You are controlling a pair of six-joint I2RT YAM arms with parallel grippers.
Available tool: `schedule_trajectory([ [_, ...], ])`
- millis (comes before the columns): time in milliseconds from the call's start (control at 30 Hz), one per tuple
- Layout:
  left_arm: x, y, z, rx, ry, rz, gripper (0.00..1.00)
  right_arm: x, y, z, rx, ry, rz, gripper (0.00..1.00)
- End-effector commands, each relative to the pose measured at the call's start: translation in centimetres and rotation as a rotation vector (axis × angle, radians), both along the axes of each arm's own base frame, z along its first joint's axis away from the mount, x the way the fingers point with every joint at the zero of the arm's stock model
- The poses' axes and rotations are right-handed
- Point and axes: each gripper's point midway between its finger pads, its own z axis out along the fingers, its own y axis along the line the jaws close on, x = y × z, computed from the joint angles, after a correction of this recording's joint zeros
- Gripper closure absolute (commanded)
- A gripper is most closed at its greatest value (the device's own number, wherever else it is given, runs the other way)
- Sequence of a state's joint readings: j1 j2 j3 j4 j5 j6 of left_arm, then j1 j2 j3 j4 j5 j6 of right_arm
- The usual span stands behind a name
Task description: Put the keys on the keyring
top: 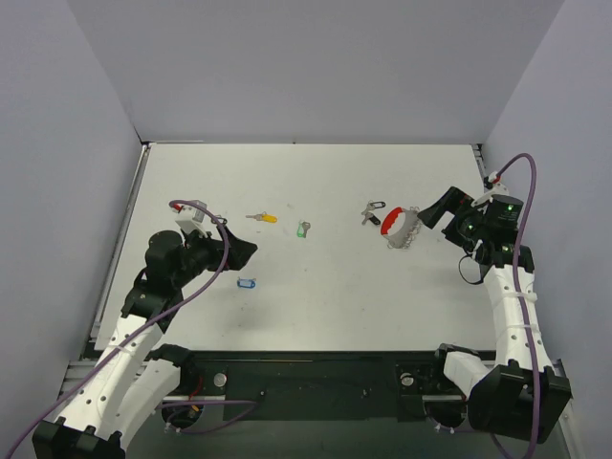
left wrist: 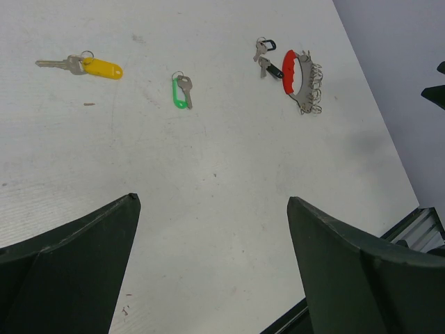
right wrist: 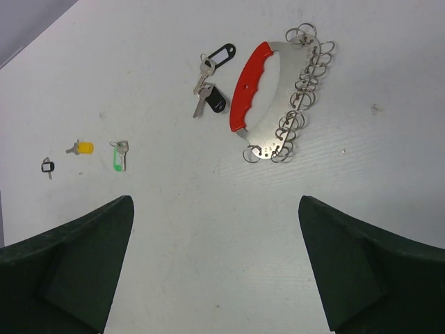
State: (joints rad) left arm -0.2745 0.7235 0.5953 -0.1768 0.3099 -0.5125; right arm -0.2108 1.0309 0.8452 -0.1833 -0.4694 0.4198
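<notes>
The keyring (top: 400, 228), a curved red band with a silver plate of small loops, lies on the table at right, and shows in the right wrist view (right wrist: 274, 94) and the left wrist view (left wrist: 299, 76). Two black-tagged keys (top: 371, 210) lie just left of it. A yellow-tagged key (top: 261, 218), a green-tagged key (top: 303, 229) and a blue-tagged key (top: 248, 283) lie apart at centre-left. My left gripper (top: 244, 253) is open and empty beside the blue key. My right gripper (top: 435, 210) is open and empty just right of the keyring.
Grey walls enclose the white table (top: 316, 182) on three sides. The black frame rail (top: 316, 368) runs along the near edge. A further small black-tagged key (right wrist: 46, 166) lies far left in the right wrist view.
</notes>
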Motion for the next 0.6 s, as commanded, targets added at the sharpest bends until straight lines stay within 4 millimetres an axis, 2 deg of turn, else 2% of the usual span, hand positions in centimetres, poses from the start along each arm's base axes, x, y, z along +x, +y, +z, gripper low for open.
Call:
schedule_trajectory([
  [0, 0.3, 0.0, 1.2, -0.001, -0.056, -0.001, 0.02, 0.5, -0.3, 2.3, -0.007, -0.074, -0.007, 0.0],
  [267, 0.2, -0.1, 1.3, -0.004, -0.06, -0.003, 0.02, 0.0, 1.8, 2.3, 0.0, -0.112, 0.155, 0.0],
  [467, 0.2, -0.5, 1.3, -0.014, -0.058, -0.029, 0.02, -2.3, 6.5, 2.1, -0.05, -0.221, 0.571, 0.0],
  [533, -0.1, -1.4, 1.4, -0.043, -0.049, -0.081, 0.02, -3.8, 8.2, 1.1, -0.141, -0.2, 0.755, 0.0],
  [567, -0.6, -2.3, 1.2, -0.068, -0.021, -0.134, 0.02, -4.5, 8.1, 0.8, -0.256, -0.182, 0.838, 0.0],
])
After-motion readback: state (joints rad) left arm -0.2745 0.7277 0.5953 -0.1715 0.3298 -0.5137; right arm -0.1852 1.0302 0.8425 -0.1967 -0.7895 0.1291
